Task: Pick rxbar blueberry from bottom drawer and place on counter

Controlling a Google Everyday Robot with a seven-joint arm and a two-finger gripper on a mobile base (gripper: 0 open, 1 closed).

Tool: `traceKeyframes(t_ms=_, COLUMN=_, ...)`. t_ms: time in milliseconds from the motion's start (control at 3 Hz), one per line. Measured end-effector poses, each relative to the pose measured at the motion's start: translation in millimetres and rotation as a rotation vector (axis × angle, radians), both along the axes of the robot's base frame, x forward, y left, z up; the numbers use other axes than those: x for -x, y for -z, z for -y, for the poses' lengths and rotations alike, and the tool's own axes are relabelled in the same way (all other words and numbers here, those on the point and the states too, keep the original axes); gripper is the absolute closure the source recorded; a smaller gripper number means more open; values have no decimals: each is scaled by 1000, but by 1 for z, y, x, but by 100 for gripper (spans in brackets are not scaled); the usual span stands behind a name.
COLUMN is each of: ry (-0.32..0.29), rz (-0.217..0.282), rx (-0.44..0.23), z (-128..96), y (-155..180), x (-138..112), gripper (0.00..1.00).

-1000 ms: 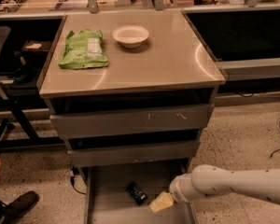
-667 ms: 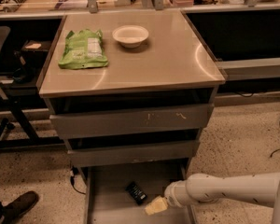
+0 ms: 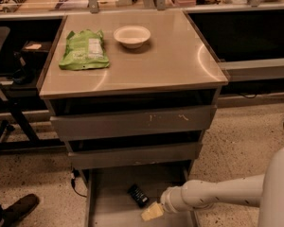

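The rxbar blueberry (image 3: 138,195), a small dark bar, lies flat on the grey floor of the open bottom drawer (image 3: 109,207), near its middle. My gripper (image 3: 152,212) hangs low over the drawer, just right of and below the bar, apart from it by a small gap. The white arm (image 3: 217,195) reaches in from the right. The beige counter (image 3: 156,56) tops the cabinet above the two closed drawers.
On the counter lie a green bag (image 3: 84,50) at the left and a white bowl (image 3: 131,35) behind the middle. Scuffed drawer fronts (image 3: 132,122) overhang the bottom drawer. A shoe (image 3: 19,208) shows at lower left, with dark shelving and cables on both sides.
My gripper and arm have slid left and slightly down in the drawer, ending closer to the bar. The bar has not moved.
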State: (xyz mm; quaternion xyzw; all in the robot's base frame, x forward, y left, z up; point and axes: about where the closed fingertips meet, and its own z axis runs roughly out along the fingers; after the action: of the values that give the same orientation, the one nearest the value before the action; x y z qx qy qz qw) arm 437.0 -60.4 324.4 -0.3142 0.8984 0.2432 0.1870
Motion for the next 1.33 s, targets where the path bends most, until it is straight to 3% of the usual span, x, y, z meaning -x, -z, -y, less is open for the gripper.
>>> traceKeyframes(t_ms=333, ry=-45, rz=21, rx=-31, z=-52, y=64, x=-18, gripper=0)
traceKeyframes(t_ms=667, ry=-45, rz=22, rx=-31, z=-53, y=64, x=-18, gripper=0)
traceKeyframes(t_ms=1333, ry=-2, rz=70, rx=-82, z=-70, y=104, x=-46, gripper=0)
